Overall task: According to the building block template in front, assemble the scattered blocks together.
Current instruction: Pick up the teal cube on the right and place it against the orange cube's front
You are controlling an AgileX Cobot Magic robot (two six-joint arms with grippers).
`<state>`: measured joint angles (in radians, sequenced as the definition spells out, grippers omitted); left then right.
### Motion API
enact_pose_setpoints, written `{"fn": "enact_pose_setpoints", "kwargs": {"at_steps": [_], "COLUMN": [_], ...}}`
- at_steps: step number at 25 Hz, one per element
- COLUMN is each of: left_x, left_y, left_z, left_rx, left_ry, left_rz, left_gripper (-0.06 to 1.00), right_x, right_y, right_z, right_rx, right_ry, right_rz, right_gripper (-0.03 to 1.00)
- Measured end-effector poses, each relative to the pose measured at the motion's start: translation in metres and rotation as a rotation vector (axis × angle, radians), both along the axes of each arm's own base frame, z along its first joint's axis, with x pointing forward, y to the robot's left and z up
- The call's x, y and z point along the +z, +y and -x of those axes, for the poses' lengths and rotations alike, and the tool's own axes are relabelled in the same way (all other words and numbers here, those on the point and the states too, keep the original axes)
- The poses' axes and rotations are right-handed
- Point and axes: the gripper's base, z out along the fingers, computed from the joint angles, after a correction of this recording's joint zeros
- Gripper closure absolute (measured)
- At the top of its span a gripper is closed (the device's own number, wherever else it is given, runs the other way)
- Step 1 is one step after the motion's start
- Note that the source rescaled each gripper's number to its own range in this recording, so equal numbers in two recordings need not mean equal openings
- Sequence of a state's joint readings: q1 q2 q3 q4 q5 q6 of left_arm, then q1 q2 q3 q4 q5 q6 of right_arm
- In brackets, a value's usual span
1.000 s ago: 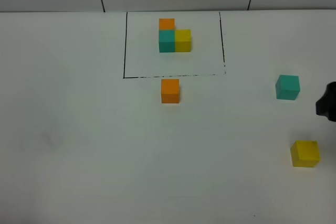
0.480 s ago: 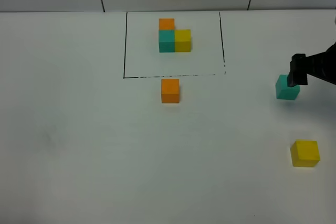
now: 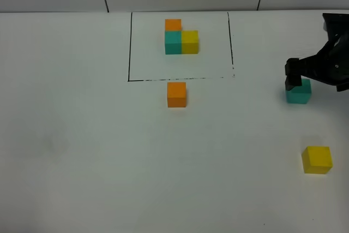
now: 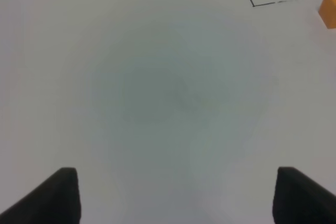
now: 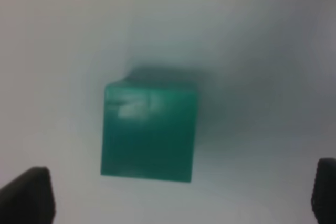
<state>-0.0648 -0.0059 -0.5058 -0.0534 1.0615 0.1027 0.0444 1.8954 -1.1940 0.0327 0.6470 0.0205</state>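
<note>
From the high camera, the template [image 3: 181, 39] sits at the far side of the white surface [image 3: 82, 135], inside its black frame [image 3: 129, 47]. It has orange at the back, teal in front of it, and yellow on the teal's right. The loose orange block [image 3: 176, 94] sits just in front of the frame. The loose teal block [image 3: 299, 93] is far off to the right. The loose yellow block [image 3: 317, 160] is nearer the camera, also on the right. A second ago only a bit of the right arm showed at the edge. Now the right tool [image 3: 297, 76] has come in and hangs right over the teal block. No block has moved yet.

From the left wrist camera, the left tool [image 4: 174, 171] is spread open with nothing in it. It is over bare surface. The orange block [image 4: 329, 9] peeks in at the edge, by a corner of the frame [image 4: 283, 1].

From the right wrist camera, the right tool [image 5: 176, 190] is wide open. The teal block [image 5: 149, 132] sits between its two tips, but they are not touching it. The picture is blurry.

I think the teal block is about to be picked up. The building has not started, so the blocks are all apart.
</note>
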Motion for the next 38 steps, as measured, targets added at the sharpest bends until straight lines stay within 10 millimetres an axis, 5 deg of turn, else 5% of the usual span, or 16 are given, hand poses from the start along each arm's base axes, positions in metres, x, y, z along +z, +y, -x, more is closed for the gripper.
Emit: {"fn": "enact_pose_setpoints", "kwargs": {"at_steps": [27, 38], "left_x": [0.0, 0.0], "left_y": [0.0, 0.0], "left_z": [0.0, 0.0], "left_rx": [0.001, 0.001], "left_ry": [0.0, 0.0], "left_rz": [0.001, 0.001], "left_gripper": [0.24, 0.25], "right_x": [-0.008, -0.04], "right_y": [0.009, 0.01], "right_z": [-0.01, -0.012], "right_rx": [-0.056, -0.058], "right_ry": [-0.058, 0.023], "right_rz": [0.003, 0.011], "right_gripper": [-0.03, -0.03]}}
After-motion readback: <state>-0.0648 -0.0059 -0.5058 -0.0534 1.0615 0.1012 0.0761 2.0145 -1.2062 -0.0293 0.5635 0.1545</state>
